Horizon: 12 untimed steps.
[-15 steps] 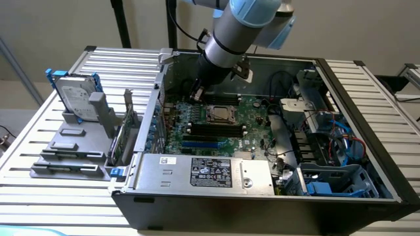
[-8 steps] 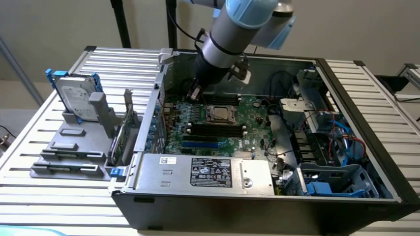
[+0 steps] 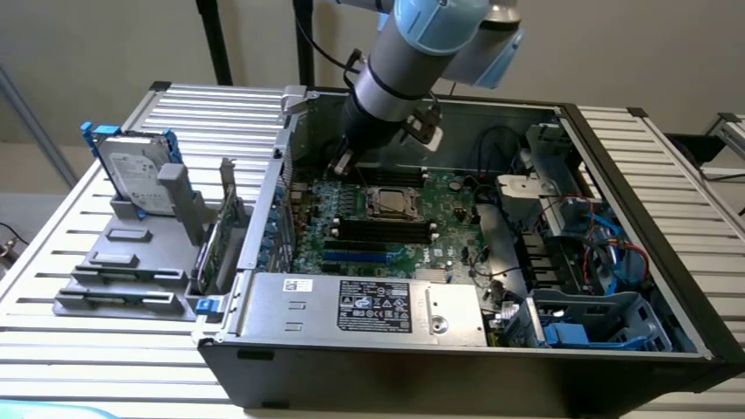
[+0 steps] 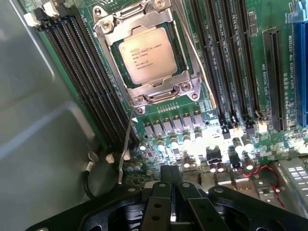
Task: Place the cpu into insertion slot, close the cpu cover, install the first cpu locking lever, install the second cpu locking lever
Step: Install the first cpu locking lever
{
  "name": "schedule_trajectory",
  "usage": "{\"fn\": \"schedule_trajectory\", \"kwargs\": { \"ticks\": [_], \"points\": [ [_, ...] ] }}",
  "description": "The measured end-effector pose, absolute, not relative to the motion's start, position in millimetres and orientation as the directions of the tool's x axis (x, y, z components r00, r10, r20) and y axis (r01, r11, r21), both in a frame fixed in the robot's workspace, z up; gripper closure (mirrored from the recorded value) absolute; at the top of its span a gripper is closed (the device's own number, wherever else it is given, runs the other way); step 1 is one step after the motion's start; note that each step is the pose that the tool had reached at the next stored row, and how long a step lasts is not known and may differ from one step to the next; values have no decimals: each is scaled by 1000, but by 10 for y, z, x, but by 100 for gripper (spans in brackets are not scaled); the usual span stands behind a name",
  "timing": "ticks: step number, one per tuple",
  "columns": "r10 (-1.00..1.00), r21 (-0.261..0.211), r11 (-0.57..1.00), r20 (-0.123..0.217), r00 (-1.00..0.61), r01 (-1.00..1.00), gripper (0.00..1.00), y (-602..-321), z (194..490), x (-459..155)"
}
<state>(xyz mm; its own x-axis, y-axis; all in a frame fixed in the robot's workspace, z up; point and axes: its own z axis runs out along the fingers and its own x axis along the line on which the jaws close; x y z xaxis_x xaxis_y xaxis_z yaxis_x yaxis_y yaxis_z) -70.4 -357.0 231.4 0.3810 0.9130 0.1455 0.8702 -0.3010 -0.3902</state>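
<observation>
Cpu [image 4: 144,54] seated in slot [image 4: 177,50], cover [image 4: 161,90] down over it. Thin lever [image 4: 126,144] juts from cover corner toward gripper [image 4: 171,180]. Gripper pressed together, empty, hangs inside case [image 3: 466,375], at 10 o'clock of cpu in exterior view.

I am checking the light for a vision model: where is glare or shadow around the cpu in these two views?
Wrist view: the cpu, framed by the cpu cover, is evenly lit with mild sheen; strong glare whitens the capacitors near the gripper. Exterior view: the slatted table is bright, while the board around the cpu lies dimmer inside the case.
</observation>
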Motion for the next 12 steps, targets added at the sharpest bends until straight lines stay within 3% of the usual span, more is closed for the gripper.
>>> {"fn": "schedule_trajectory", "kwargs": {
  "ticks": [12],
  "points": [
    [854,-409,-375,195,482,832,89,-3570,2339,-728]
  ]
}}
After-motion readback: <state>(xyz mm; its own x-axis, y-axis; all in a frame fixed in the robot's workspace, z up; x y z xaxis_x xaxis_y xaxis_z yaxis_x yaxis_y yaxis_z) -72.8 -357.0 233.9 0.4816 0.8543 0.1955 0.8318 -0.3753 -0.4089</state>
